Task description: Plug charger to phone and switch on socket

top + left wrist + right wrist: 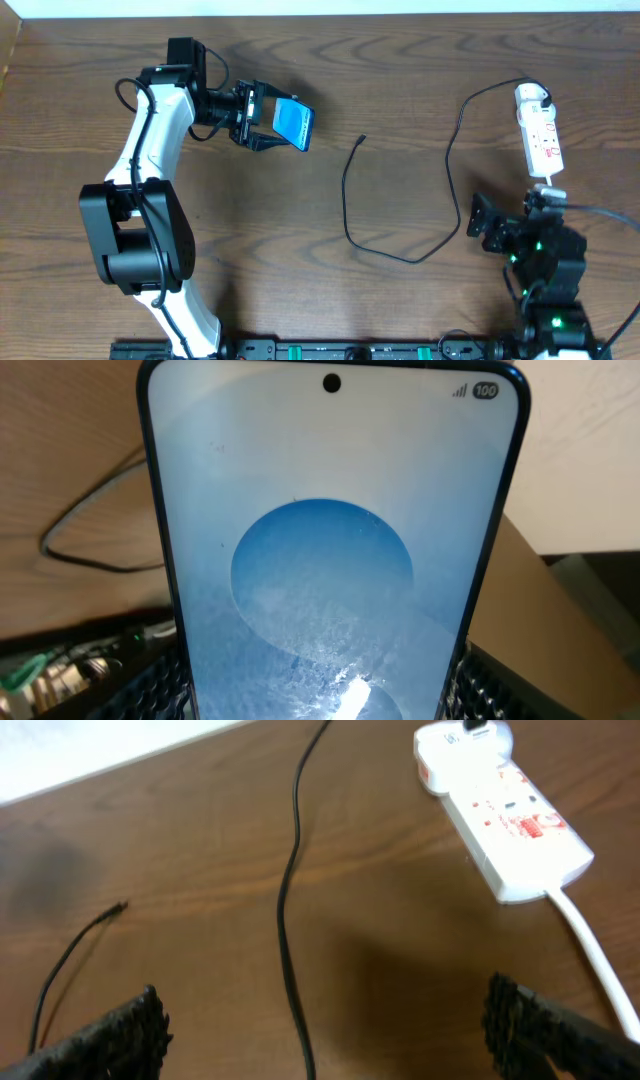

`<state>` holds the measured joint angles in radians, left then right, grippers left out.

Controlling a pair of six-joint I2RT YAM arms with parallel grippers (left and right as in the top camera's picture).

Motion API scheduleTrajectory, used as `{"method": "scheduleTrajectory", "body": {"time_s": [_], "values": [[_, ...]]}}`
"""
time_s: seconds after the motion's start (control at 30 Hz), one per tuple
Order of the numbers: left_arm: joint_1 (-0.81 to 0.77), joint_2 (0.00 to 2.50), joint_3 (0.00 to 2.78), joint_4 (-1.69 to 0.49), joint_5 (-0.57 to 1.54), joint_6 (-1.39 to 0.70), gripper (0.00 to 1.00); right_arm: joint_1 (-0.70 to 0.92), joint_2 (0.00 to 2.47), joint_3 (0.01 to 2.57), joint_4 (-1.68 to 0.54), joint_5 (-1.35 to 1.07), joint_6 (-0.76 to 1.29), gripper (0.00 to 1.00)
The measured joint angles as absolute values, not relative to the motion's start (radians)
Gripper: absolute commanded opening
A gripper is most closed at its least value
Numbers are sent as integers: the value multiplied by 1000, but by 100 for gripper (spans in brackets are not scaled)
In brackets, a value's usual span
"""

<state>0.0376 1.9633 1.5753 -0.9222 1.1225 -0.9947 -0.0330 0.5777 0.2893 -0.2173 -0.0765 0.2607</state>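
Note:
My left gripper [268, 128] is shut on the phone [294, 123] and holds it tilted above the table at the upper left. Its blue screen with a darker circle fills the left wrist view [330, 550]. The black charger cable [400, 255] curves across the middle of the table. Its plug tip [362, 138] lies free right of the phone, and it also shows in the right wrist view [122, 905]. Its other end sits in the white adapter [530, 96] on the white socket strip [541, 140] at the upper right. My right gripper [478, 222] is open below the strip, with the cable [290, 940] between its fingers.
The strip's white cord [590, 945] runs down past my right gripper's right finger. The table's far edge meets a white wall [320, 8]. Black equipment [330, 350] lines the front edge.

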Motion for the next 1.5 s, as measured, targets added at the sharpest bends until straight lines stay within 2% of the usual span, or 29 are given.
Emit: {"method": "scheduleTrajectory", "body": {"time_s": [0.23, 0.53, 0.7, 0.87, 1.1, 1.2, 1.4, 1.5], "values": [[38, 1961, 1575, -921, 1150, -1103, 66, -33, 997, 678, -465, -141, 222, 99], [38, 1961, 1575, -920, 1150, -1230, 65, -33, 1340, 1098, -815, -301, 113, 99], [38, 1961, 1575, -918, 1150, -1258, 66, -33, 1402, 1123, -706, -386, 94, 99], [38, 1961, 1575, -918, 1150, -1261, 65, -33, 1401, 1129, -620, -445, 162, 99], [38, 1961, 1575, -918, 1150, -1260, 66, -11, 1401, 1129, -585, -504, 217, 93], [38, 1961, 1575, -919, 1140, -1261, 65, 25, 1401, 1129, -544, -510, 257, 91], [33, 1961, 1575, -918, 1067, -1261, 66, 161, 1405, 1131, -399, -524, 378, 79], [18, 1961, 1575, -919, 1014, -1261, 66, 237, 1448, 1134, -295, -524, 470, 79]]}}
